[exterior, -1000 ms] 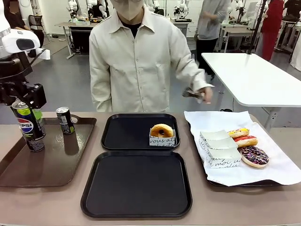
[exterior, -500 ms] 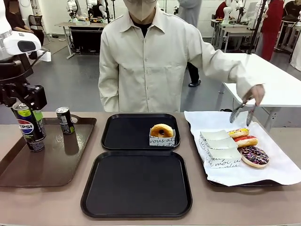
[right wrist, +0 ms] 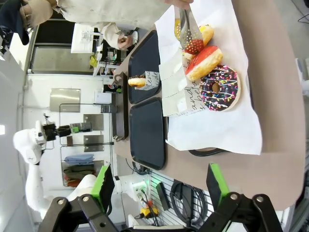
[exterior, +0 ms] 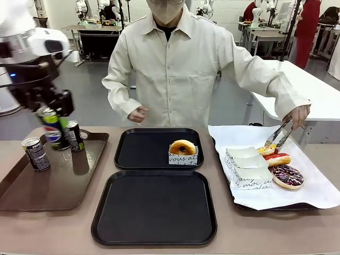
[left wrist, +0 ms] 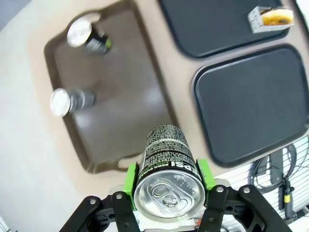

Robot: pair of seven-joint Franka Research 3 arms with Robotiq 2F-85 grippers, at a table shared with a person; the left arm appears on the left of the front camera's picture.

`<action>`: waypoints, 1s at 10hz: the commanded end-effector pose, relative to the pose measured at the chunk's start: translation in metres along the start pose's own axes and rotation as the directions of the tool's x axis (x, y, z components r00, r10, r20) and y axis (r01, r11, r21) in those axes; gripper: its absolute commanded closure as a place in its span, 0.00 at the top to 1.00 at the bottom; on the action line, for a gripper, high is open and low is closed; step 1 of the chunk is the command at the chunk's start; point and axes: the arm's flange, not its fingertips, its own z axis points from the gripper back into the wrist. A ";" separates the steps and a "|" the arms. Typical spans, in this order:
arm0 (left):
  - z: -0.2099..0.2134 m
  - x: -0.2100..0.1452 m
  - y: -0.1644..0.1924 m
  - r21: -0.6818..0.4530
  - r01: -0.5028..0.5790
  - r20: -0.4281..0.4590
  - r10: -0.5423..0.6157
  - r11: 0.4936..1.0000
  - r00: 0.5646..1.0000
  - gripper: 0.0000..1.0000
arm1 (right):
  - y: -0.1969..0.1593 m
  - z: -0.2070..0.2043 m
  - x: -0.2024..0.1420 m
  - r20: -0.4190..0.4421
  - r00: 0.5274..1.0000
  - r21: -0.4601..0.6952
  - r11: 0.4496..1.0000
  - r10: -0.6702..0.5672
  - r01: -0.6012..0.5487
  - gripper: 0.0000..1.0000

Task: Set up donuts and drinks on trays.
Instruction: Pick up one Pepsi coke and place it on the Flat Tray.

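Fingers point(left wrist: 130, 177) of the left gripper point(left wrist: 166, 180) were clamped on a Pepsi can point(exterior: 51, 129) in the air over the brown tray point(exterior: 58, 186), where two other cans point(exterior: 35, 154) stood. The right gripper point(right wrist: 159, 186) had its fingers wide apart, empty. One donut point(exterior: 182, 147) sat on the far black tray point(exterior: 138, 154).

A grey floor point(exterior: 89, 95) spreads behind, with a white table point(exterior: 287, 79) at right and desks point(exterior: 260, 31) farther back.

Front: fixed at near table point(exterior: 53, 228) edge, faces across toward person point(exterior: 170, 74) | Left wrist: high above, looks down, can point(left wrist: 166, 159) close before lens | Right wrist: rolled sideways, off paper-lined tray point(right wrist: 227, 130) end | Shared: black trays point(exterior: 154, 207)
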 end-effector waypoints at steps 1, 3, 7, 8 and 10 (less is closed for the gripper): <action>-0.016 0.065 -0.044 -0.020 0.087 0.027 -0.086 0.996 0.996 0.59 | 0.001 0.002 0.002 0.015 1.000 0.023 1.000 0.000 0.000 1.00; -0.050 0.113 -0.083 -0.020 0.144 0.034 -0.143 0.989 0.989 0.59 | 0.001 0.002 0.002 0.015 1.000 0.023 1.000 0.000 0.000 1.00; -0.073 0.136 -0.108 -0.096 0.234 -0.030 -0.237 0.968 0.971 0.59 | 0.001 0.002 0.002 0.015 1.000 0.023 1.000 0.000 0.000 1.00; -0.059 0.087 -0.090 -0.108 0.322 -0.056 -0.329 0.941 0.943 0.59 | 0.001 0.002 0.002 0.015 1.000 0.023 1.000 0.000 0.000 1.00; -0.047 0.004 -0.072 -0.040 0.446 -0.061 -0.447 0.894 0.892 0.59 | 0.001 0.002 0.002 0.015 1.000 0.023 1.000 0.000 0.000 1.00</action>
